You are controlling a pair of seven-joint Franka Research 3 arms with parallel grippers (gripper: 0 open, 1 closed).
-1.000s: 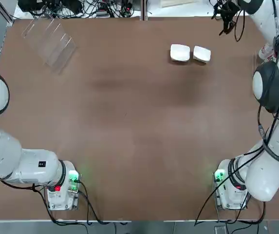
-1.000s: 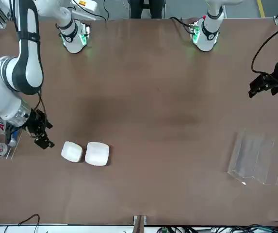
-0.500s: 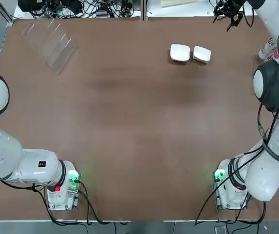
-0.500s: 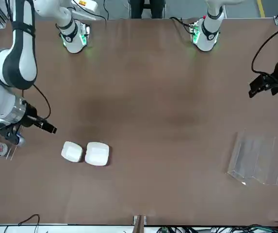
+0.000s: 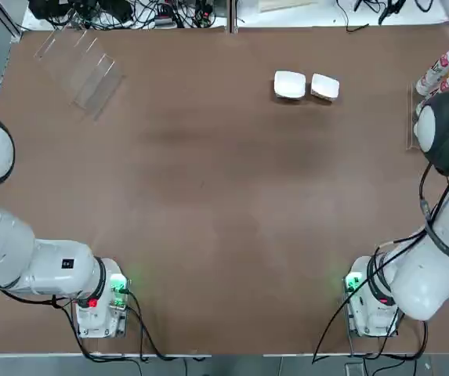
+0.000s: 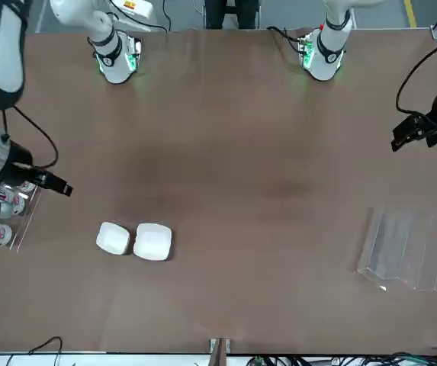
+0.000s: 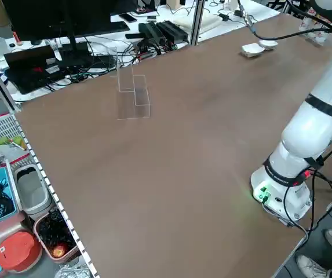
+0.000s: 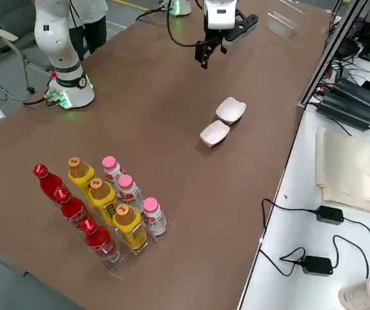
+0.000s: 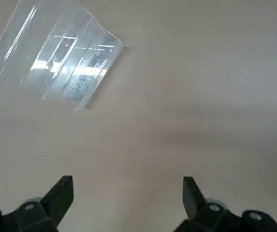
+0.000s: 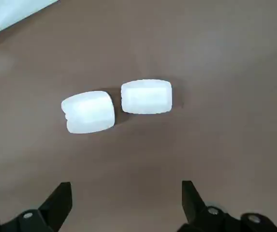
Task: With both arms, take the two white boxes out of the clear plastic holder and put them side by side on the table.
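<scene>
White boxes (image 10: 116, 104) lie side by side beyond the right gripper's (image 10: 123, 205) wide-open, empty fingers; the left gripper (image 9: 128, 203) — also open, empty — faces the clear holder (image 9: 56, 60).

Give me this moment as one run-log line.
boxes: two white boxes side by side on table | clear plastic holder: empty | left gripper: open, idle | right gripper: open, above boxes

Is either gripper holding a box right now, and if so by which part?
Neither. Both grippers, left and right, are open and empty; the two boxes lie side by side on the table.
</scene>
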